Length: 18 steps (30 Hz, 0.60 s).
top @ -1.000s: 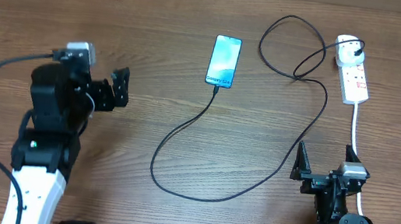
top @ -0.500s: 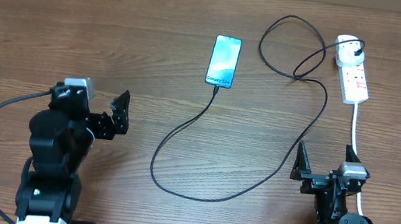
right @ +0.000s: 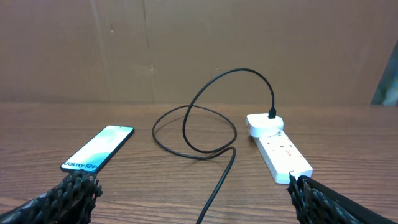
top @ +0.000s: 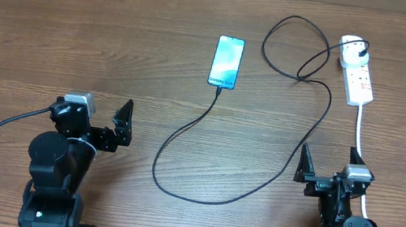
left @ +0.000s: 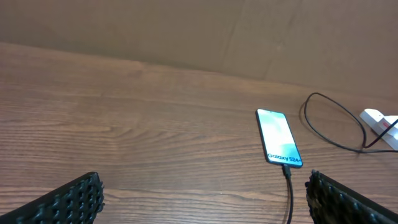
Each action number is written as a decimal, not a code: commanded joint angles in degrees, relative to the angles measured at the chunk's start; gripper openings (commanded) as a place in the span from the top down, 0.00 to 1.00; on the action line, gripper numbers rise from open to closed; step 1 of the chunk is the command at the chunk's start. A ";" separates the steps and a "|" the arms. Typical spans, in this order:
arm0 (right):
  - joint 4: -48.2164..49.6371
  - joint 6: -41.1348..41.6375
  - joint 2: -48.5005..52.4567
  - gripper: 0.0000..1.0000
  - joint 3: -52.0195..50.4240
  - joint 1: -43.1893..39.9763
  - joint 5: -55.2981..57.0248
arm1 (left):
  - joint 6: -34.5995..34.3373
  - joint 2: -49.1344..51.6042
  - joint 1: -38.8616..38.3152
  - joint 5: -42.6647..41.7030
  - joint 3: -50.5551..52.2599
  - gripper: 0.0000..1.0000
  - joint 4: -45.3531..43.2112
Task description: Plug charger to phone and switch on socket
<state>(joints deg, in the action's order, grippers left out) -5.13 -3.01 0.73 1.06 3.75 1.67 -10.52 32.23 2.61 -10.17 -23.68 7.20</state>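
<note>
Left end effector [left: 202, 186] drawn back, released, right end effector [right: 191, 183] released too

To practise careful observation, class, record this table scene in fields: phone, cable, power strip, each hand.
Phone: flat on table, screen lit, cable in its lower edge
Cable: black, looping from phone to white adapter on power strip
Power strip: white, far right; switch position unclear
Left hand: open, empty, near side
Right hand: open, empty, near side, beside white cord
</note>
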 commanded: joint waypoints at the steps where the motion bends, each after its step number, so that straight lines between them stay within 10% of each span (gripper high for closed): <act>1: 0.35 -0.07 -0.57 0.00 -0.61 -0.24 -0.31 | -0.63 -1.53 -0.39 -0.33 1.18 0.00 -0.63; 18: 0.35 -0.07 -0.57 0.00 -0.61 -0.24 -0.31 | -0.68 -16.41 -0.39 1.55 8.35 0.00 -2.36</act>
<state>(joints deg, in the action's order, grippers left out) -5.15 -3.03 0.73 1.06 3.75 1.67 -10.52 18.48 2.61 -9.21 -17.50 5.78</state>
